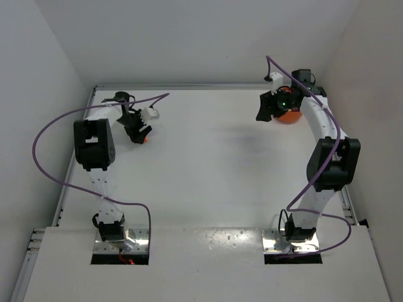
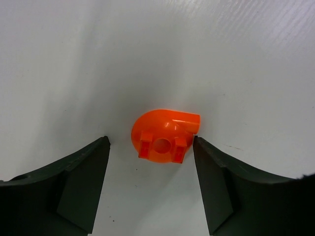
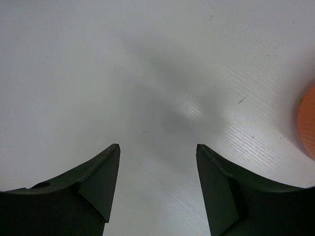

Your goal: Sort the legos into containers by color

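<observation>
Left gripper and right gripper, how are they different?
The left gripper has an orange lego lying on the table between its open jaws; the right gripper has nothing between its own. The right gripper is beside the orange bowl; the left gripper is far from it. Both are open.

**Central lane.** The table (image 1: 208,170) lies bare between the two arms, from their bases to the back wall (image 1: 189,44).

**Left side.** The left arm (image 1: 94,148) stands close to the left wall (image 1: 38,75), and its purple cable (image 1: 39,141) loops out over that margin. The left gripper (image 2: 151,141) stands with its jaws apart. The orange-red lego (image 2: 162,135) lies on the table between the fingers — a narrow gap on the left, and almost none on the right.

**Right side.** The right gripper (image 3: 157,147) has its jaws apart over bare table. The orange bowl (image 3: 307,120) sits just beside it on the right, near the right wall (image 1: 371,75) — the right arm (image 1: 327,157) partly covers it from above.
</observation>
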Motion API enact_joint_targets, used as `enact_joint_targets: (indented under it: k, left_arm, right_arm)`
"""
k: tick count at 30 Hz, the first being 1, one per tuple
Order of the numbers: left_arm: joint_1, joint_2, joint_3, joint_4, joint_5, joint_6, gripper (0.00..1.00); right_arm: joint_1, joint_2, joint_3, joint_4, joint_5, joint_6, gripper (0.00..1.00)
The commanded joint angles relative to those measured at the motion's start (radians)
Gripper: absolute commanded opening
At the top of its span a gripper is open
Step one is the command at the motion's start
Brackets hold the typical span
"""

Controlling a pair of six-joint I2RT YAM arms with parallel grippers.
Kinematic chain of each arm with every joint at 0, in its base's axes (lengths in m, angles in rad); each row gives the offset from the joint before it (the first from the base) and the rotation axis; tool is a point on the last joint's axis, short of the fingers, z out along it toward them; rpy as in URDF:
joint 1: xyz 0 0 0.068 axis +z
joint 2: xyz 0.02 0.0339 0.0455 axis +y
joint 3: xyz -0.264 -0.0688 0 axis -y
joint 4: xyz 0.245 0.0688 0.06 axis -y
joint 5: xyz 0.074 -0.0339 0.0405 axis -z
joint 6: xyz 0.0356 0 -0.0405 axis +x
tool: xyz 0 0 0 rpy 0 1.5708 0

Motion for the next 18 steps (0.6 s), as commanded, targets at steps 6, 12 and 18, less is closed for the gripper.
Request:
enact_joint_targets:
  k: [6,12,18]
  left_arm:
    - [-0.012,-0.025,-0.083,0.073,-0.006,0.006,0.68]
    - [-0.03,-0.054,-0.141,0.082,-0.006,0.026,0.57]
    - [-0.03,-0.097,-0.199,0.082,0.052,0.035,0.46]
  right_arm:
    - [0.005,-0.008,0.045,0.008,0.012,-0.02,0.64]
    - [0.005,-0.008,0.036,0.008,0.012,-0.02,0.64]
    - [0.005,-0.019,0.014,0.008,-0.022,-0.02,0.64]
